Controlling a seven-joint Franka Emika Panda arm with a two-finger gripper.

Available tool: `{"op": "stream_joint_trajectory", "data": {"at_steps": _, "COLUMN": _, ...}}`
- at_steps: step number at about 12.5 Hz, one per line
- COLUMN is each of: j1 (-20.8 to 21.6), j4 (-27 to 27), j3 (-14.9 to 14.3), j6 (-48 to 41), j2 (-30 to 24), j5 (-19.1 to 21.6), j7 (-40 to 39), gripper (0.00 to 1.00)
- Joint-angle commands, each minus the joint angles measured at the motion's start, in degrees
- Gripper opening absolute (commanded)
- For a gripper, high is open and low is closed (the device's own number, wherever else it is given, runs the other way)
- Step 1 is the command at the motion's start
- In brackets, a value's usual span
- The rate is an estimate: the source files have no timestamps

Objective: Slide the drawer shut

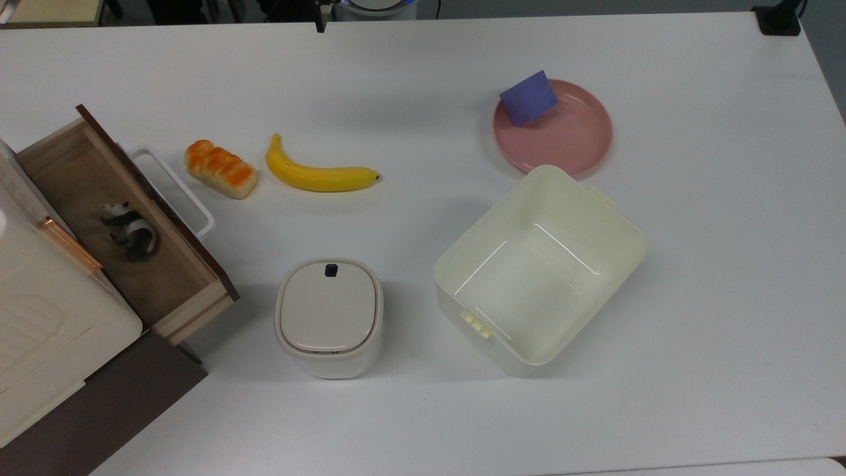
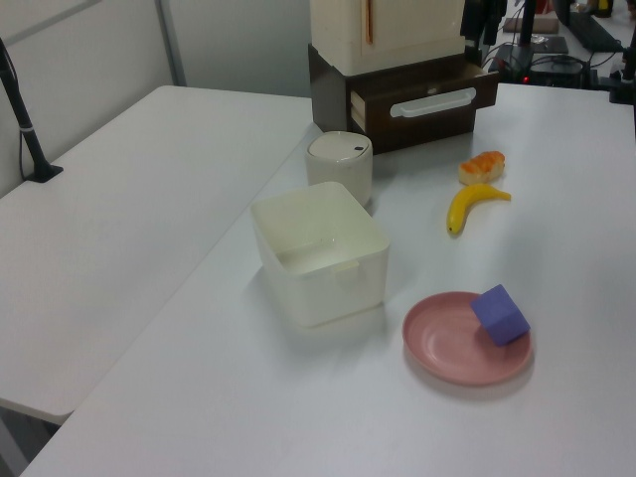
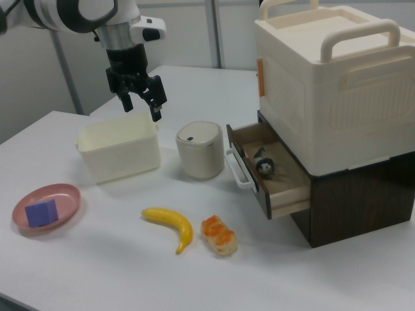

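The drawer (image 1: 86,185) stands pulled out of the brown cabinet (image 3: 363,194) at the top view's left. It has a dark brown front and a white loop handle (image 1: 173,192). A small black-and-white toy animal (image 1: 130,231) lies inside it. In the right view the open drawer (image 3: 285,184) points left, its handle (image 3: 237,170) facing the lidded container. My gripper (image 3: 141,109) hangs open and empty high above the table, at the top edge of the top view, well away from the drawer. The left view has the drawer front (image 2: 422,117) at the table's far end.
A white lidded container (image 1: 329,316) and a large cream bin (image 1: 540,271) stand near the drawer's front. A bread roll (image 1: 221,169) and a banana (image 1: 317,176) lie just beyond the handle. A pink plate (image 1: 575,135) carries a purple cube (image 1: 528,98). A cream box (image 3: 331,84) sits on the cabinet.
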Motion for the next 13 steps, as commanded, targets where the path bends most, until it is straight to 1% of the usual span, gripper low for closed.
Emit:
{"op": "stream_joint_trajectory", "data": {"at_steps": 1, "j1": 0.6, "j4": -1.0, "j3": -0.2, "j6": 0.0, "j2": -0.9, "j5": -0.8, "j7": 2.4, "gripper": 1.00}}
{"op": "stream_joint_trajectory", "data": {"at_steps": 4, "j1": 0.5, "j4": -0.9, "j3": -0.1, "j6": -0.7, "j2": -1.0, "j5": -1.0, "j7": 2.9, "gripper": 1.00}}
{"op": "stream_joint_trajectory", "data": {"at_steps": 6, "j1": 0.3, "j4": 0.8, "j3": -0.4, "j6": -1.0, "j2": -0.7, "j5": -1.0, "j7": 2.8, "gripper": 1.00}}
{"op": "stream_joint_trajectory", "data": {"at_steps": 13, "j1": 0.3, "j4": 0.6, "j3": -0.3, "j6": -1.9, "j2": -0.7, "j5": -0.7, "j7": 2.9, "gripper": 1.00}}
